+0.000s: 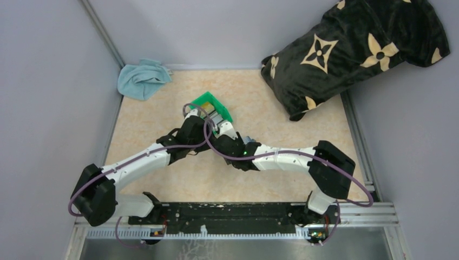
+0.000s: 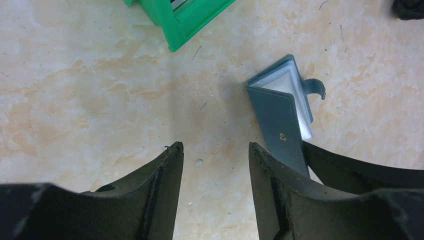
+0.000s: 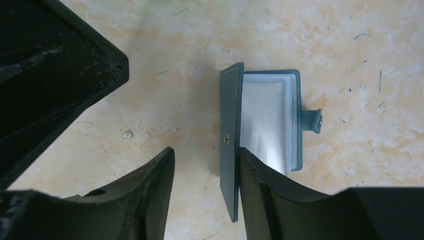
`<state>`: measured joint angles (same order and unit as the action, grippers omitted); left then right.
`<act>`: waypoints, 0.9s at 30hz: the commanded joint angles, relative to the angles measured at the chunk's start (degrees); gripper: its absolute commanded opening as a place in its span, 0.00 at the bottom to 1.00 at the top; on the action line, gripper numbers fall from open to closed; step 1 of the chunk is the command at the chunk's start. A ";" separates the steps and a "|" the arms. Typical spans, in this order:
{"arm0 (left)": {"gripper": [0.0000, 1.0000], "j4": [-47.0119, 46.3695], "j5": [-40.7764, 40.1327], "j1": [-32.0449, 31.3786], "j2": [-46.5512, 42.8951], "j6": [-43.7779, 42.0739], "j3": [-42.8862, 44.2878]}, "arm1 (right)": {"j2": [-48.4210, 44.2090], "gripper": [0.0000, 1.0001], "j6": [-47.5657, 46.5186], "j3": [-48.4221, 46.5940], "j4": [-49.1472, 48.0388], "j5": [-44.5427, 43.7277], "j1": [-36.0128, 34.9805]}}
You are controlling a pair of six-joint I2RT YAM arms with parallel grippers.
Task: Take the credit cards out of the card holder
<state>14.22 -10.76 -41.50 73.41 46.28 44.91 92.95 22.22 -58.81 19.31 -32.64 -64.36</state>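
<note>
- Right tool (image 3: pixel 206 155): jaws stand apart, gripping nothing. The raised cover (image 3: pixel 231 125) of the card holder (image 3: pixel 260 127) runs down into the gap, close against the finger on the holder's side. I cannot tell whether they touch.
- Left tool (image 2: pixel 215 150): jaws apart with only bare desk (image 2: pixel 90 90) between them. It hangs just beside the holder, on the cover side.
- Card holder: lies on the desk near the corner of the green bin (image 2: pixel 187 22) but apart from it. It is part open, back flat, cover tipped up on its hinge, snap tab (image 3: pixel 312 121) undone and sticking out to the side. In the top view the right arm partly covers it.
- Credit cards: none made out. The clear sleeves (image 3: pixel 267 100) show pale and glossy, and I cannot tell whether a card sits inside. What is in the bin is too cropped to read.
- Step in hand (judgement): holder opened and sleeves exposed, with no card being drawn out. Either cards remain in the sleeves or this is the check that they are empty.
- Next move calls for (judgement): one tool to pin the cover or back flat so the holder cannot slide or fold shut. The other tool comes in low at a sleeve mouth, narrows onto a card edge alone, and pulls in line with the slot.
- Caution (judgement): sleeves are thin and slick, so a pinch may catch plastic rather than card, and an unpinned holder would lift with the pull.
</note>
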 commanded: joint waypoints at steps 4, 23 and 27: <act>0.58 -2.26 1.55 0.68 0.85 -0.58 0.19 | -1.39 0.56 -1.23 1.93 -6.11 5.99 -0.32; 0.57 -5.18 19.13 3.79 17.71 -0.10 13.59 | -4.87 0.49 1.08 11.46 -17.12 12.04 -0.25; 0.55 -6.53 21.08 3.79 17.73 1.18 11.12 | -3.94 0.58 0.62 12.60 -19.55 14.91 -0.29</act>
<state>10.52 4.99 -37.56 91.31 45.84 57.34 90.13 22.83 -46.74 5.19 -21.28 -64.34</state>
